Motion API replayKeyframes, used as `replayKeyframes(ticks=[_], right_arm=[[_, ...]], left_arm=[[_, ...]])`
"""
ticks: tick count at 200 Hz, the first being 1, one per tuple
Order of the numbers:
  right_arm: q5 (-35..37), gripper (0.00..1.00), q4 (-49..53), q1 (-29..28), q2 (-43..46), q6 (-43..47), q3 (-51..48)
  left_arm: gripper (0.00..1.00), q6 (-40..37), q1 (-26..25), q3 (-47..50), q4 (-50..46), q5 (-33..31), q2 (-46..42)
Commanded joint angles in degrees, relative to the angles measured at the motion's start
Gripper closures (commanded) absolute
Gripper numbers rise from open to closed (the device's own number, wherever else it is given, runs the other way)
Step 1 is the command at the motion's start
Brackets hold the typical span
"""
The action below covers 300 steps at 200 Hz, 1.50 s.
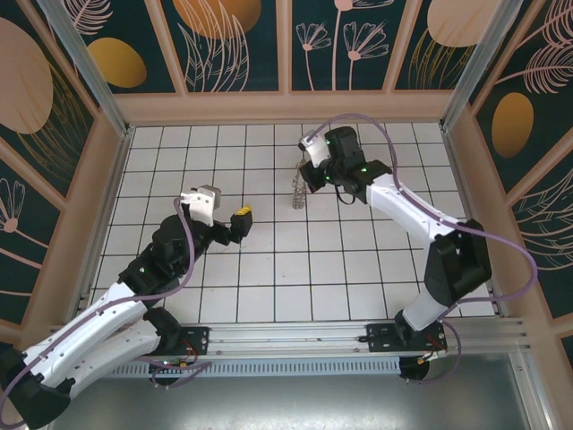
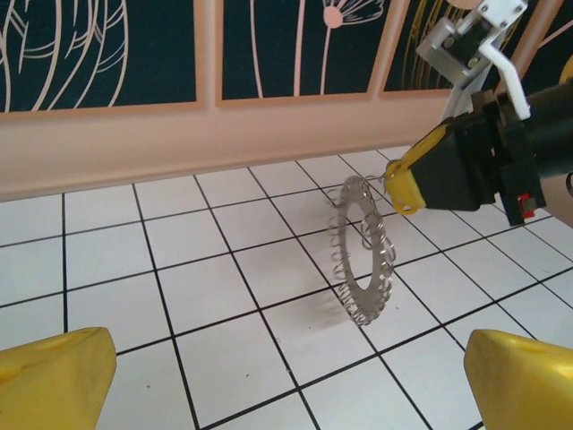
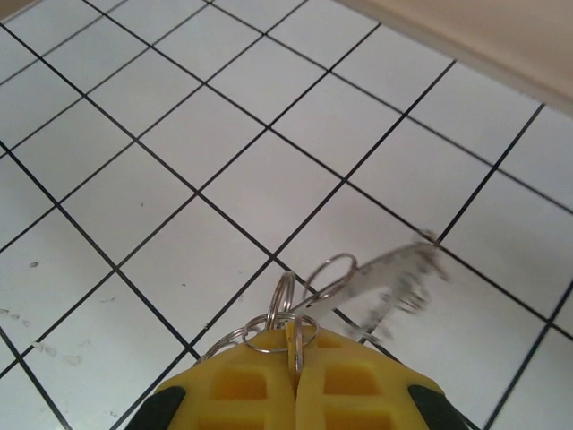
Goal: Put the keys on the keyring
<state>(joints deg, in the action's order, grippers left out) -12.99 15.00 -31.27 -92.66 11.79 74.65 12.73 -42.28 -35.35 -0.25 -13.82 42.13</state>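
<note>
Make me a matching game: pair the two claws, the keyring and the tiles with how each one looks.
Things:
1. left claw
2. right claw
3. keyring
4. tiles

States:
a. white with black lines
b. wide open, holding nothing
c. shut on the keyring's top
d. grey, upright on edge

Pairs: 1-b, 2-c, 3-d, 4-a

Robot lab cell, tiled floor [image 1: 295, 269], patterned walls [image 1: 233, 36]
</note>
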Motion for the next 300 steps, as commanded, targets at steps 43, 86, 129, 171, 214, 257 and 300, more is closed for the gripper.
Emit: replayKeyframes(ticks=[43,86,129,171,214,257,300], right_arm=[[-3.05,1.00,-11.31,2.60,5.66,-8.46,-14.09],[-3.35,1.00,-15.91,2.06,13.99,-14.58,-29.37],[-3.30,1.00,-19.20,-0.89,23.56,-21.21,-43.10],[-1.73,0.91,-19.87,-2.19,29.09,-27.81,-49.98],[4.21,0.75,-20.74,-6.34,32.16,-34.82,-53.46],[18.51,0.31,-15.07,-10.40,40.79,-29.98,-47.63],[17.26,0.01,-16.05,-1.03,41.07,-18.35,-41.54]], left_arm=[[0.01,3.15,-0.03,-1.55,4.38,5.31,2.87],[0.01,0.34,-0.06,0.67,10.77,3.98,6.76],[0.01,1.57,-0.08,-0.31,16.60,7.19,14.63],[0.01,2.27,-0.04,-1.87,16.71,7.53,19.37],[0.01,2.60,-0.08,-2.53,17.12,10.89,23.81],[0.01,4.82,4.28,-0.81,17.98,7.66,22.76],[0.01,10.08,14.04,4.83,14.90,-8.80,15.39]])
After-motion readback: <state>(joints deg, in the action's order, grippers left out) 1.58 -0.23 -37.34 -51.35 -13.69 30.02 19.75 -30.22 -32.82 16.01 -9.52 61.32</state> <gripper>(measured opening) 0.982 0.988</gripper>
